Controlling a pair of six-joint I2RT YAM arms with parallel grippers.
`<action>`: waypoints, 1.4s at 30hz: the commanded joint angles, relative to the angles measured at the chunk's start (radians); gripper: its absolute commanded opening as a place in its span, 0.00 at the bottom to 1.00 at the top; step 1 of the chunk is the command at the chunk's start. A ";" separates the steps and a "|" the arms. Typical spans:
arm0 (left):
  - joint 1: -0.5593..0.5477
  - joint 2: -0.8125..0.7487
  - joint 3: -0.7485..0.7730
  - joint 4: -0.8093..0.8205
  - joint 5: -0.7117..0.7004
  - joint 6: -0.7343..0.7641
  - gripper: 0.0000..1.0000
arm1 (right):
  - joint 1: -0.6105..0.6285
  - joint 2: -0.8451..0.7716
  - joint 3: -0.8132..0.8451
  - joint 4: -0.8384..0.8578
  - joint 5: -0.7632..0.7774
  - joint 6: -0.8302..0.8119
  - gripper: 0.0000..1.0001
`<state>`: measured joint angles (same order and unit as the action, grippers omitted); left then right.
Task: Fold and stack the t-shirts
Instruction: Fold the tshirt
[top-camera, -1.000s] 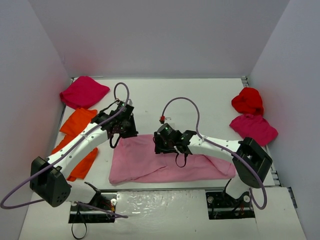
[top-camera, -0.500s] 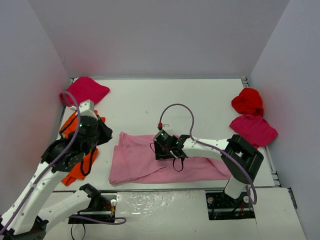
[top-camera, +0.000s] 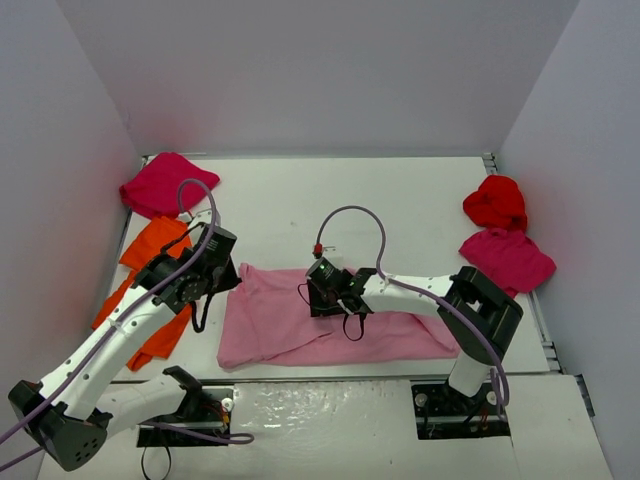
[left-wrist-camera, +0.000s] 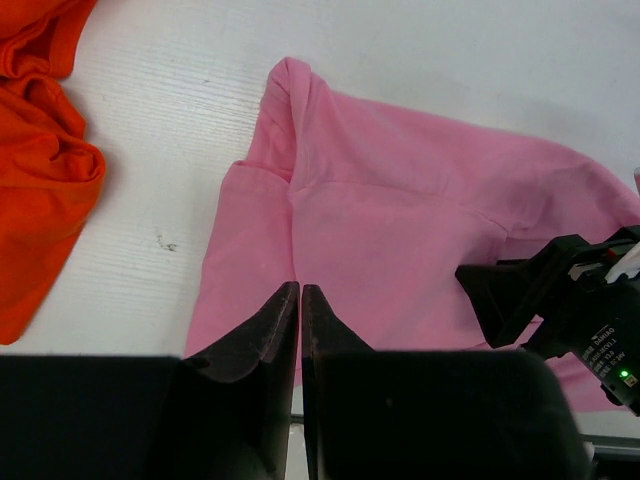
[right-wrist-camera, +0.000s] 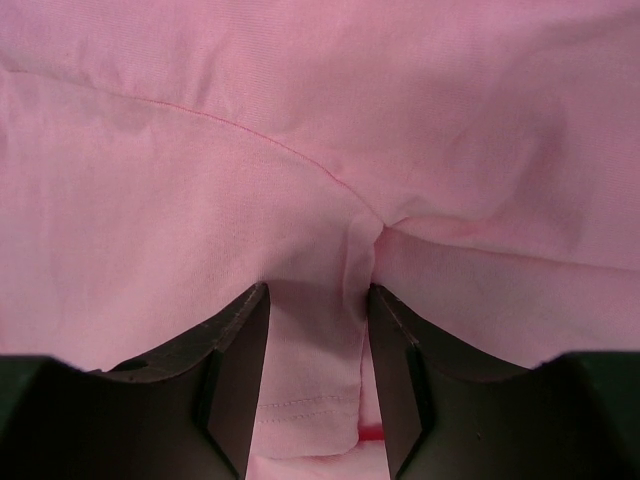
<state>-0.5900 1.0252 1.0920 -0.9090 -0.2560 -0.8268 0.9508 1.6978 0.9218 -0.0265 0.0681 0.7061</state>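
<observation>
White table (top-camera: 300, 200): closed left hand (left-wrist-camera: 300, 290) swung back toward pink t-shirt (top-camera: 280, 325); right hand (right-wrist-camera: 317, 292), parted, straddles its fold.

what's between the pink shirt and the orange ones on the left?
Bare table between pink shirt and orange shirts, plus one small dark mark. Clear in the left wrist view; top view has the left arm over part of it.

Each arm, white tubular left arm (top-camera: 120, 335) and matching right arm (top-camera: 410, 290), had black joint housings. A lilac cable (top-camera: 350, 209) looped from each wrist, the right one's meeting a small red connector (top-camera: 319, 248). The left gripper (left-wrist-camera: 300, 292) bore matte black wedge-shaped fingers (left-wrist-camera: 262, 340). A green lamp (left-wrist-camera: 623, 375) glowed on the right wrist.
</observation>
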 joint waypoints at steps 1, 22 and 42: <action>-0.004 -0.021 0.042 0.044 0.002 -0.004 0.04 | 0.009 -0.069 0.018 -0.013 0.026 -0.001 0.37; -0.004 0.033 0.023 0.103 0.059 -0.001 0.04 | 0.094 -0.117 0.075 -0.083 0.046 0.019 0.00; -0.004 0.036 0.020 0.091 0.058 0.014 0.04 | 0.262 0.053 0.249 -0.052 0.027 -0.007 0.00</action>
<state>-0.5900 1.0660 1.0874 -0.8332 -0.1841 -0.8228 1.1906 1.7532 1.1259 -0.1085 0.1019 0.6994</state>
